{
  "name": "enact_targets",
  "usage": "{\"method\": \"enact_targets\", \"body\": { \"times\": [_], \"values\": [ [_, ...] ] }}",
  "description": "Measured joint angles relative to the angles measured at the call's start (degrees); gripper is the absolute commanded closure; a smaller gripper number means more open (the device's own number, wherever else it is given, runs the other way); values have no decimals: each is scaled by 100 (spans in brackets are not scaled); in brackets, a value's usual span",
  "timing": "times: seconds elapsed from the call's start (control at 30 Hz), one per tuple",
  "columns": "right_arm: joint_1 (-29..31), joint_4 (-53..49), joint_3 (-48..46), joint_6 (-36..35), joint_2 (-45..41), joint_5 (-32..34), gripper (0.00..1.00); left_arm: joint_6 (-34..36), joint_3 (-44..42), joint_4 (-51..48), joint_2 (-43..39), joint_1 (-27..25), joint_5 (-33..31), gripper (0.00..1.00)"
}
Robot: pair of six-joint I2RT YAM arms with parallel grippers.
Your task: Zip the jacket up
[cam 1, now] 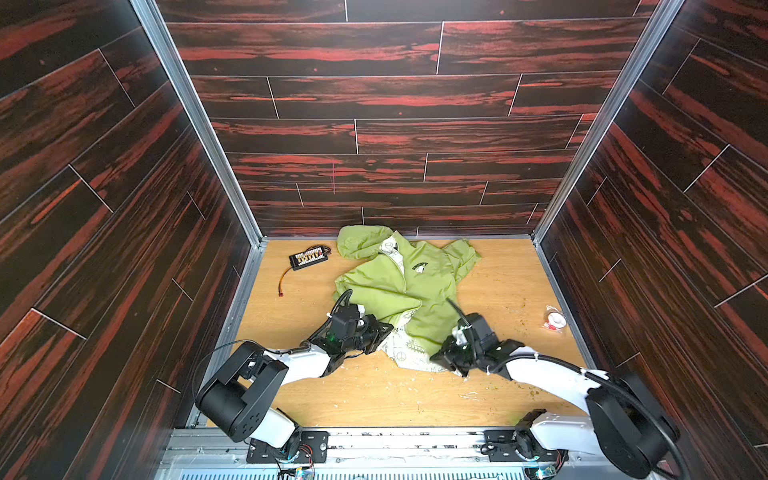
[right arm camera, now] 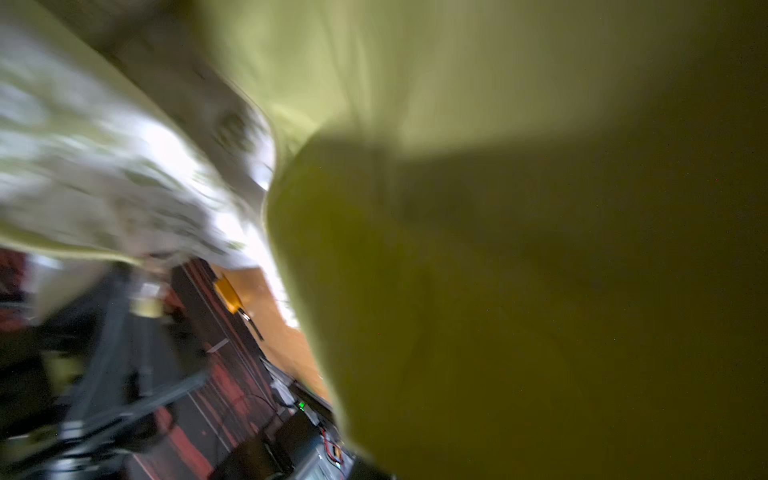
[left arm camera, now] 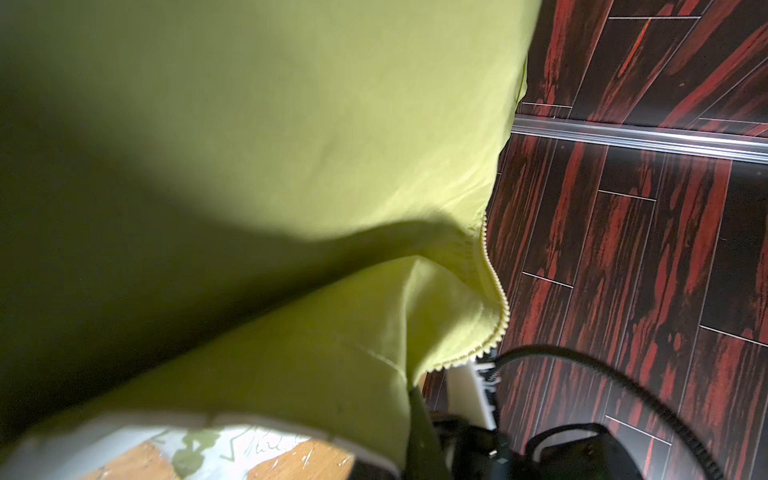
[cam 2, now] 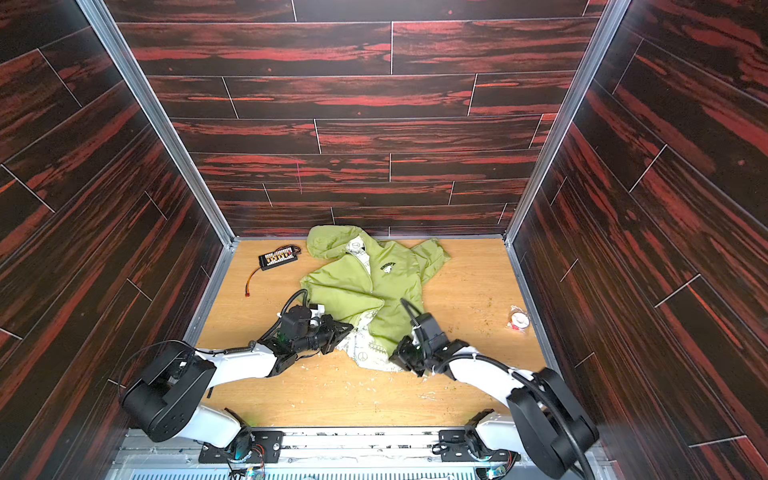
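Note:
The lime-green jacket (cam 1: 419, 291) (cam 2: 386, 291) lies crumpled on the wooden table, hood toward the back wall. Its lower front is parted and shows the white patterned lining (cam 1: 409, 353). My left gripper (cam 1: 386, 328) (cam 2: 348, 328) is shut on the left front edge near the hem. My right gripper (cam 1: 437, 356) (cam 2: 395, 355) is shut on the hem at the right front panel. In the left wrist view green cloth (left arm camera: 291, 166) fills the frame, with pale zipper teeth (left arm camera: 494, 291) along its edge. The right wrist view is blurred, and green cloth (right arm camera: 498, 249) hides the jaws.
A black board with wires (cam 1: 309, 257) lies at the back left of the table (cam 1: 374, 399). A small red-and-white wrapped item (cam 1: 555, 322) sits by the right wall. Dark wood-pattern walls close in three sides. White scraps litter the front.

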Motion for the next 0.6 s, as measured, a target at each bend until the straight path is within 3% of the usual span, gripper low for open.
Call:
{"method": "enact_targets", "body": {
  "times": [0.33, 0.6],
  "values": [
    [-1788, -1646, 1633, -966, -249, -122, 100, 4, 0, 81, 61, 0, 26, 100],
    [-1939, -1714, 2260, -922, -142, -214, 100, 11, 7, 52, 63, 0, 76, 100]
  ]
}}
